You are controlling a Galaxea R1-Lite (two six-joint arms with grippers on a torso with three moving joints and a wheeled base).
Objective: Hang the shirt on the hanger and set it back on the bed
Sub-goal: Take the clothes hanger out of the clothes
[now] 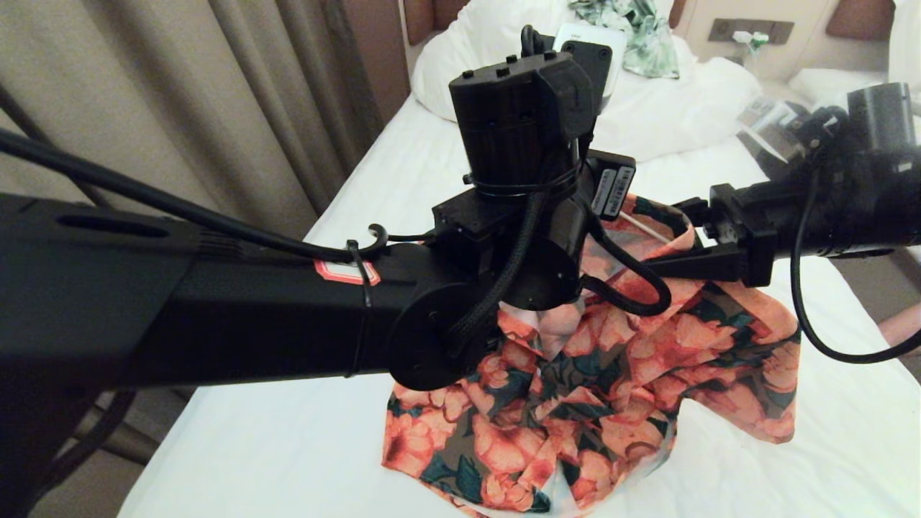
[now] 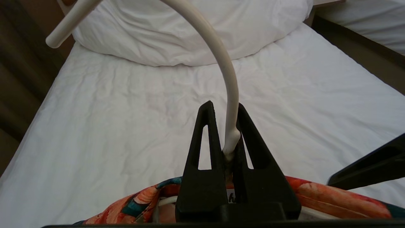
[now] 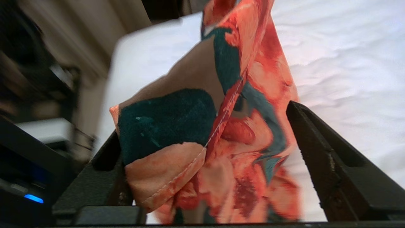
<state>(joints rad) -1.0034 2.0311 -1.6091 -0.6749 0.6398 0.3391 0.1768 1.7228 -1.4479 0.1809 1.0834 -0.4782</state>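
The left gripper [image 2: 225, 110] is clamping the hanger [image 2: 232, 104] at the base of its hook, holding it above the bed [image 2: 126, 126]. The shirt [image 1: 597, 388] is draping from it, hem bunching on the sheet. The right gripper [image 3: 208, 133] is standing wide, shirt fabric lying loose between its fingers.

Matte black arms [image 1: 216, 324], braided cables, triangular slotted fingers [image 2: 202, 148].

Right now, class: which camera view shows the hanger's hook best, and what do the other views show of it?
The left wrist view: the cream hook rises from between the shut left gripper and curves overhead. The head view shows only a sliver of hanger wire inside the shirt. The right wrist view shows none.
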